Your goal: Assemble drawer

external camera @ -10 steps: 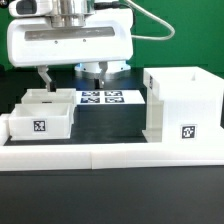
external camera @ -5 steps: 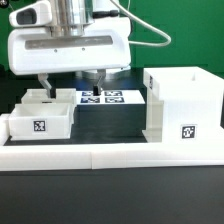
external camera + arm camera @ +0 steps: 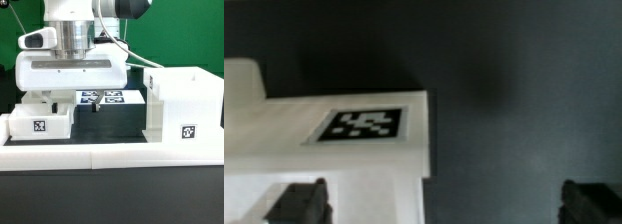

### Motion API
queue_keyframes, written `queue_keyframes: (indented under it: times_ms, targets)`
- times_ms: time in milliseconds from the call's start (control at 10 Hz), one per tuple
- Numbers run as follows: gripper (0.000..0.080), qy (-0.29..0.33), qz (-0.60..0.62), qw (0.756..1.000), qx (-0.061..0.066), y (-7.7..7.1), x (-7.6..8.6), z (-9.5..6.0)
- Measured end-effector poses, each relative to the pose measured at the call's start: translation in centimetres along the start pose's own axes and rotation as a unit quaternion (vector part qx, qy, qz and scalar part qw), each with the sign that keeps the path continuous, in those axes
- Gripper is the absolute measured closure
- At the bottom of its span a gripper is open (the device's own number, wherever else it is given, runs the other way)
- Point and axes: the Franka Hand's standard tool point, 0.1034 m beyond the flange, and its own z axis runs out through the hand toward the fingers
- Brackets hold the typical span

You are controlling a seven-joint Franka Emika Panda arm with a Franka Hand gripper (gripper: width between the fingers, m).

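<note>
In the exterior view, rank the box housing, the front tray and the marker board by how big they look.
1. box housing
2. front tray, nearer the camera
3. marker board, partly hidden, so its place is unsure

The worktop [image 3: 115, 122] is dark, matt and nearly black. Toward the back the marker board [image 3: 110, 97] lies flat on it, thin and white, printed with several black-and-white square tags; part of it is hidden from where I stand. A low white border wall [image 3: 110, 155] runs along the worktop's front edge in the exterior view. Behind everything hangs a green backdrop [image 3: 190, 35].
</note>
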Motion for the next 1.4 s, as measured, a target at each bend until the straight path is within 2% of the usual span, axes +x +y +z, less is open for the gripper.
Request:
queue_keyframes:
  times_ms: [300,400,600,1100,1300,1400]
  targets:
    - [0.0151,-0.001,-0.003,1.0,0.0,0.1,-0.1,0.1]
    - [0.0151,-0.011,-0.016,1.0,0.004,0.6,-0.6,0.6]
    - [0.0151,-0.021,-0.042,0.999,0.01,1.0,-0.4,1.0]
    - [0.0151,-0.026,-0.044,0.999,0.008,0.6,-0.8,1.9]
    - [0.0178,-0.023,-0.042,0.999,0.006,0.6,-0.8,2.0]
    - [0.0349,-0.023,-0.043,0.999,0.006,0.6,-0.8,2.0]
